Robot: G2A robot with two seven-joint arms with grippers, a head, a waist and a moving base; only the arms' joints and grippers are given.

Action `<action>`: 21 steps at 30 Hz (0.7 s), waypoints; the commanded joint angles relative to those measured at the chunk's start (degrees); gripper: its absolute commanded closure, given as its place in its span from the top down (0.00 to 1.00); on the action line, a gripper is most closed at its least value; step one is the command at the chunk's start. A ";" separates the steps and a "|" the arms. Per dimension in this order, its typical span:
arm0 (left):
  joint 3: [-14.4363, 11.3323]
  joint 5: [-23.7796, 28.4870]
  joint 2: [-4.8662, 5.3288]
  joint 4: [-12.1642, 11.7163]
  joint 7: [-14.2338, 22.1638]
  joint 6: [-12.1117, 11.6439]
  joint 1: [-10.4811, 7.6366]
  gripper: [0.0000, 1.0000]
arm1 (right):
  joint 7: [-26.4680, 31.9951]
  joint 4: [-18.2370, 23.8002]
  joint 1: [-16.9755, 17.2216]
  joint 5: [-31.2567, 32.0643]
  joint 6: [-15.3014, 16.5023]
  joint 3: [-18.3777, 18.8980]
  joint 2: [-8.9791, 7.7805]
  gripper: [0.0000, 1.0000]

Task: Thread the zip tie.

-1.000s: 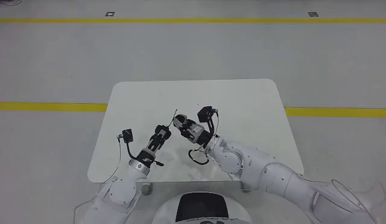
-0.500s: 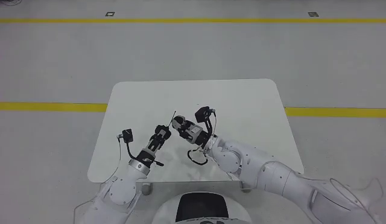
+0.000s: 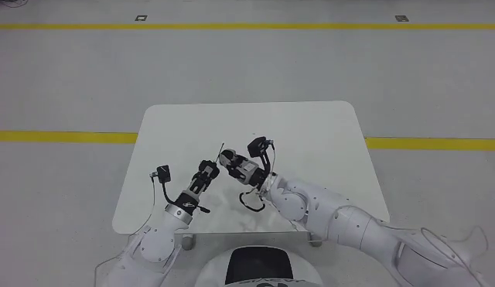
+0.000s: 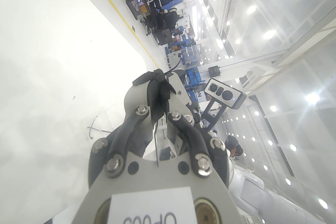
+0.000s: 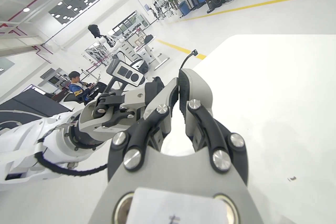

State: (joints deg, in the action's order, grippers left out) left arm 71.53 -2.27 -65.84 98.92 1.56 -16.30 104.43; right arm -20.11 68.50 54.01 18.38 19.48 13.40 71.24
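A thin black zip tie (image 3: pixel 221 148) sticks up between my two grippers over the middle of the white table (image 3: pixel 309 124). My right gripper (image 5: pixel 179 75) is shut on the zip tie (image 5: pixel 187 59), whose head end pokes out past the fingertips. My left gripper (image 4: pixel 157 78) is shut on a black strap of the zip tie (image 4: pixel 156 141), which runs back between its fingers. In the top view the left gripper (image 3: pixel 211 168) and right gripper (image 3: pixel 226 158) sit tip to tip, almost touching. Whether the tail passes through the head is hidden.
The table has rounded corners and its front-left edge (image 3: pixel 124 210) lies close to the left arm. A small dark speck (image 5: pixel 291 178) lies on the tabletop near the right gripper. Yellow floor lines (image 3: pixel 62 136) run behind and beside the table.
The right gripper has shifted slightly left toward the left gripper, carrying the zip tie's upright end with it. The left arm has stayed still.
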 commanded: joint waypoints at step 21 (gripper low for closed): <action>0.00 0.00 0.00 0.00 0.00 0.00 0.00 0.00 | -12.02 2.29 4.93 2.03 0.00 0.41 -3.74 1.00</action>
State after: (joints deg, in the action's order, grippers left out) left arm 71.53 -2.27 -65.84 98.92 1.56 -16.30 104.43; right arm -32.19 70.80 58.95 20.38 19.48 13.83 67.49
